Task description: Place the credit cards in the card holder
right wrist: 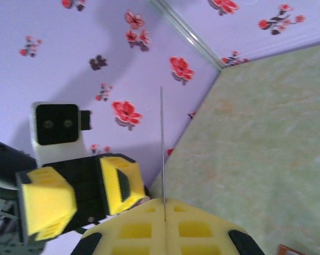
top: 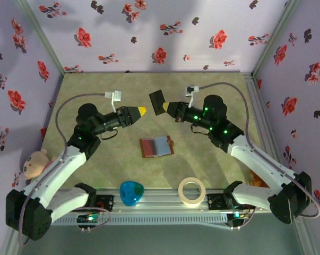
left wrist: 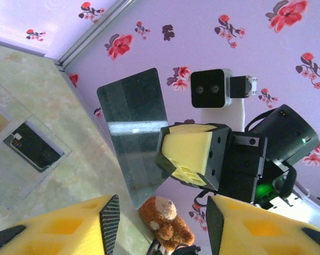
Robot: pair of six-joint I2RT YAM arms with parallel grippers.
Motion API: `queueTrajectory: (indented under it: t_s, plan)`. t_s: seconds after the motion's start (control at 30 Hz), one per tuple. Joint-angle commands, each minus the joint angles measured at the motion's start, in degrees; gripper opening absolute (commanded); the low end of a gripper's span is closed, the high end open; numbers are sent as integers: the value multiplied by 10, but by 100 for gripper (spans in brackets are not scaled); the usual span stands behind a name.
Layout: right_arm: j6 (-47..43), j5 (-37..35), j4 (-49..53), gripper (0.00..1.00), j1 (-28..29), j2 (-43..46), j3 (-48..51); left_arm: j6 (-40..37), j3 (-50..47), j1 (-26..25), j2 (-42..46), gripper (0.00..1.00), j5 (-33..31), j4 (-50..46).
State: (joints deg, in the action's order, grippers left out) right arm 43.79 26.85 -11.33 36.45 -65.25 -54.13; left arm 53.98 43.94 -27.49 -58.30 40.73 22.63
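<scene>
Entry: dark credit card (top: 158, 100), one piece. Location: in the air behind the card holder (top: 156, 147), well clear of it. The holder lies opened flat on the table (top: 202, 164) with its inner pockets facing up. Custody: my right gripper (top: 167, 108) has its jaws pressed together on one margin of the card, leaving most of both faces bare. Seen from my right wrist, the card is a hairline standing straight out of the closed fingertips (right wrist: 144, 218), with no visible bend. Material, as I judge it: thin plastic, very light, and stiff enough to keep its plane when pinched at one side. It looks springy rather than brittle, and its glossy face is probably slick against foam pads, so a nudge could make it pivot in the grip. Second holder available: my left gripper (top: 140, 111) is behind the card holder and a little to its left, just beside the card and pointed at it. Its jaws are parted with nothing between them. Recommended purchase: across the flat faces at the free end, one pad on each face and never on the edges. That leaves a short edge exposed to lead into a pocket.
</scene>
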Motion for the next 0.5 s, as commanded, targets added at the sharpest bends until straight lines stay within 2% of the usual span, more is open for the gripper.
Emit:
queueTrajectory:
  t_s: [0.0,0.1,0.23,0.47]
  plan:
    - [67,33,-126,0,5,4,21,30,-16,0,-6,50,11,73]
    - [92,48,-178,0,10,-6,38,60,-29,1,-20,48,11,128]
    - [91,63,-170,0,18,-17,23,90,-30,0,-34,47,9,156]
    - [89,70,-170,0,30,-26,19,118,-37,0,-45,35,18,208]
